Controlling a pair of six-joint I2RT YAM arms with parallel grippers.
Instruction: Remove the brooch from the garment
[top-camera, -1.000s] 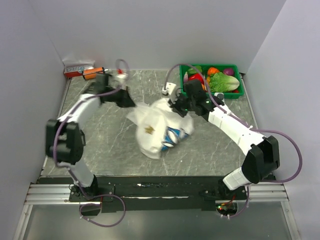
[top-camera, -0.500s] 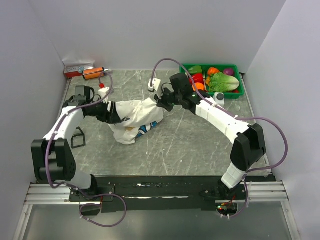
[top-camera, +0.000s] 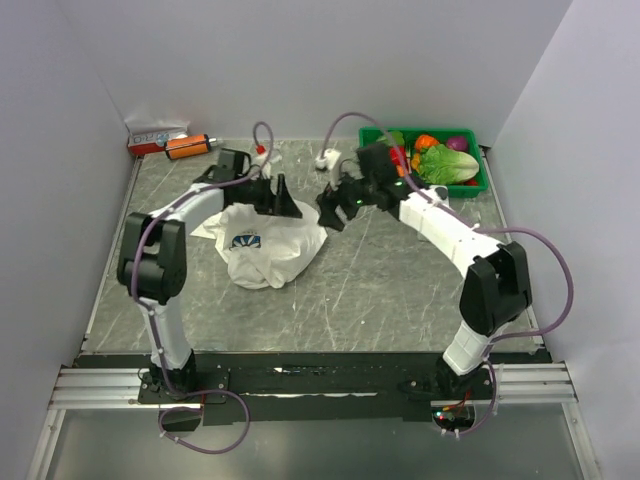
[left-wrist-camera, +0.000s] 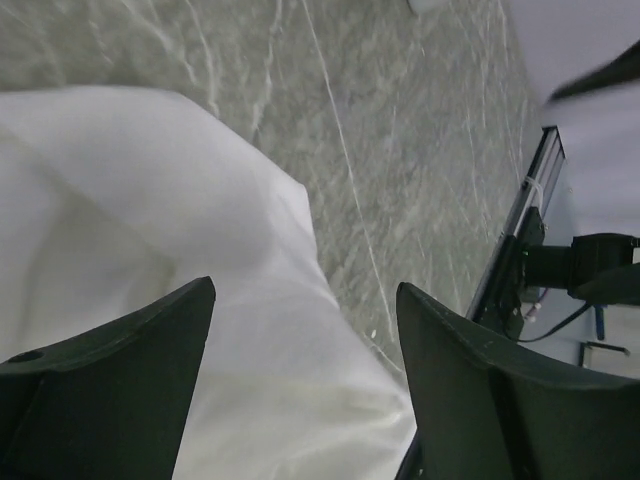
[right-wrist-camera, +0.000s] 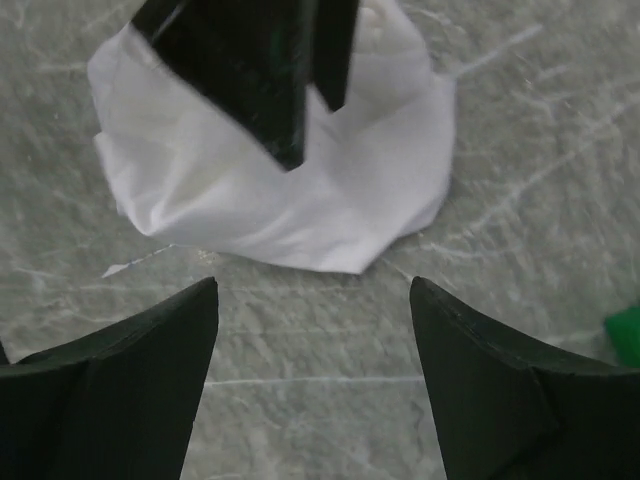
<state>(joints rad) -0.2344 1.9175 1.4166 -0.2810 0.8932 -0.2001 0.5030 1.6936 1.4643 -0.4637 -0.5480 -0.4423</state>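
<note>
Left hand (top-camera: 283, 197) and right hand (top-camera: 330, 209) spread empty by the bunched garment (top-camera: 270, 255), print facing up.

The worktop (top-camera: 400, 280) is a grey, stone-look slab crossed by thin pale veins. The garment (top-camera: 270, 255) lies on it in a crumpled heap, left of the middle. It is mostly white, with a small patch of blue print (top-camera: 245, 240) facing up. A green basket (top-camera: 470, 187) filled with vegetables sits in the far right corner. A red-and-white box (top-camera: 152, 136) rests in the far left corner, and just beside it lies an orange cylinder (top-camera: 186, 146), possibly a small bottle, though it is too small to tell.
</note>
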